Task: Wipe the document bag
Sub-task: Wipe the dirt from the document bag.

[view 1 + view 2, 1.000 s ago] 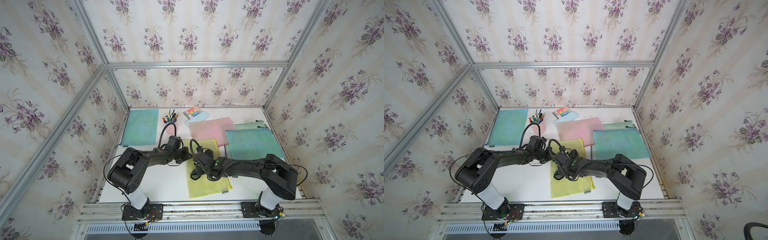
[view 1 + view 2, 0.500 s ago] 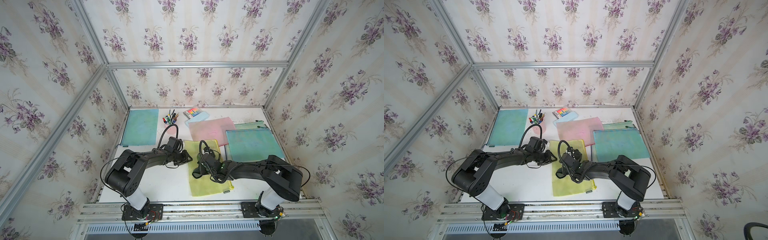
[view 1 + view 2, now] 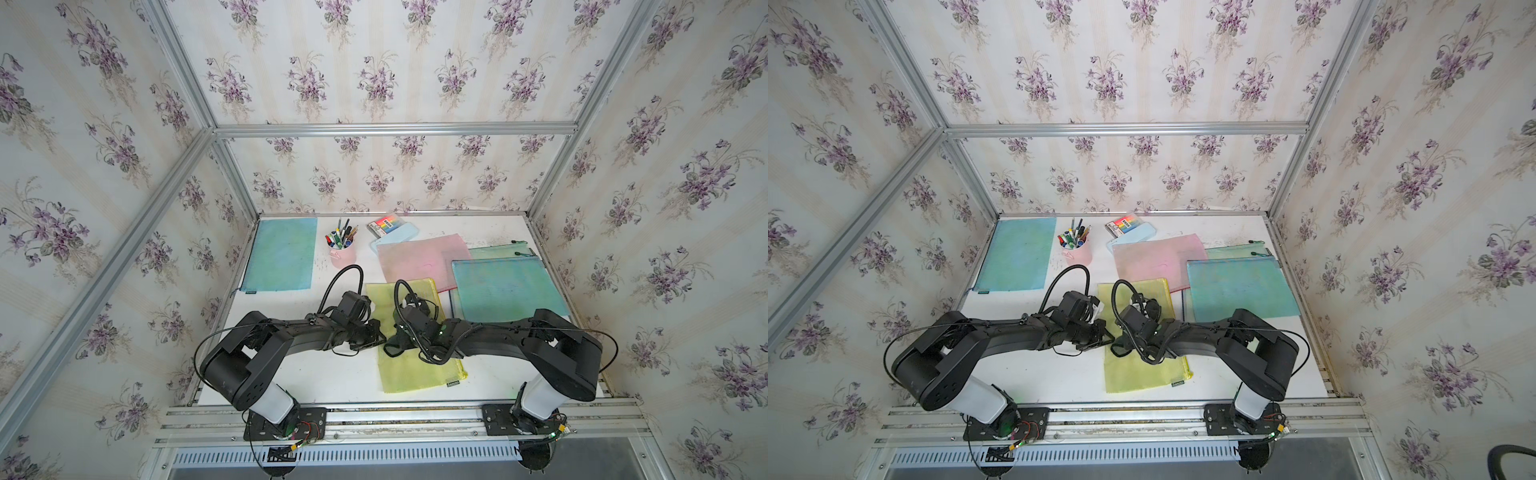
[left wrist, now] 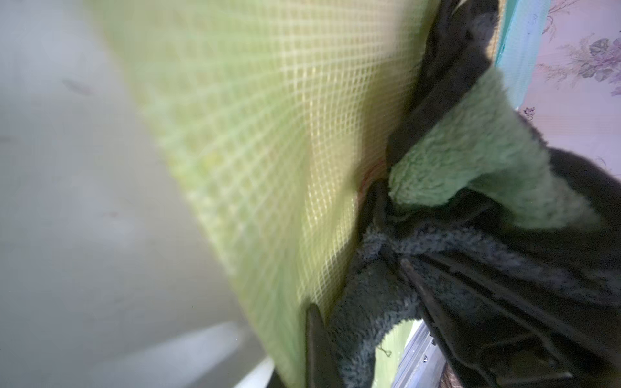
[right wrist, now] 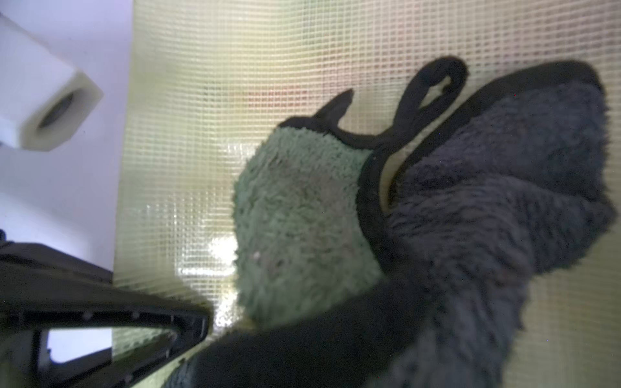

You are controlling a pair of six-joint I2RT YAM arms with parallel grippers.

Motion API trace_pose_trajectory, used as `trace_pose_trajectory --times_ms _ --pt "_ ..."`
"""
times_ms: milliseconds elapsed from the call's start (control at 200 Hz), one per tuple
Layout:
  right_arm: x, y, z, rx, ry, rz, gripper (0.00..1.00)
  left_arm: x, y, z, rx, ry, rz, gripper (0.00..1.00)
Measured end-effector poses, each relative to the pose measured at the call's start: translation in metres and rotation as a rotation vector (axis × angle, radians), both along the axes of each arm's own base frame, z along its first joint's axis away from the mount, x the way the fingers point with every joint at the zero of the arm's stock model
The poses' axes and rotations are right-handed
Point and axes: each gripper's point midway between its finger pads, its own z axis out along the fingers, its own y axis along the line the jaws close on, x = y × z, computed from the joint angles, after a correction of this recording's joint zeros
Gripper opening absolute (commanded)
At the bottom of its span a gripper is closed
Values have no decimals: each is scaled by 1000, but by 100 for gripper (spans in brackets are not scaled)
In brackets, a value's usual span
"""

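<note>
At near centre lay the yellow document bag [image 3: 415, 370]; the right gripper [image 3: 401, 338], clamped on the cloth [image 5: 302, 218], pressed it down to wipe, the closed left gripper [image 3: 376, 334] apparently steadying the left edge.

Both arms reach inward, low, wrists nearly meeting; left gripper [image 3: 375, 332] closed, right gripper [image 3: 398, 336] clamped on cloth [image 5: 302, 218].

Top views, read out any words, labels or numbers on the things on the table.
No text is legible.
Corner tag on the yellow document bag: print too small.
Dark tag on the far-left blue bag: too small.
Coloured box: printed label, blurred.
</note>
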Motion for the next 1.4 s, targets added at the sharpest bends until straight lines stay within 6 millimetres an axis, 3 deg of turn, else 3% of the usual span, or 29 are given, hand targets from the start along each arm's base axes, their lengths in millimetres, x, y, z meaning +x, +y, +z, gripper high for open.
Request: trace_pose_trajectory --times_ms 225,285,345,465,565,689,804,994,1199,1299,1399 --pt "-8 -58 3 -213 11 -17 12 -5 2 4 24 34 -15 0" --pt "-11 -76 11 -243 5 -32 13 -9 4 3 36 51 -25 0" --pt "-14 -79 24 -231 -11 -17 13 -16 6 0 44 74 -38 0" --pt "-16 -64 46 -175 -57 31 13 -28 6 -1 44 106 -69 0" --pt "-25 -33 49 -167 -64 125 13 -36 6 -2 31 124 -88 0" --pt "-37 12 30 -181 -40 243 13 -45 5 -2 13 139 -106 0" --pt "-41 38 2 -199 -5 289 13 -51 7 -1 9 145 -117 0" --pt "-12 41 -16 -153 1 170 12 -50 11 3 17 103 -118 0" --pt "31 18 -14 -76 -49 -21 11 -51 13 0 27 100 -118 0" --pt "25 18 -2 -110 -98 4 13 -52 14 -2 27 112 -119 0" --pt "-9 32 2 -196 -100 137 12 -53 12 -2 23 130 -125 0"
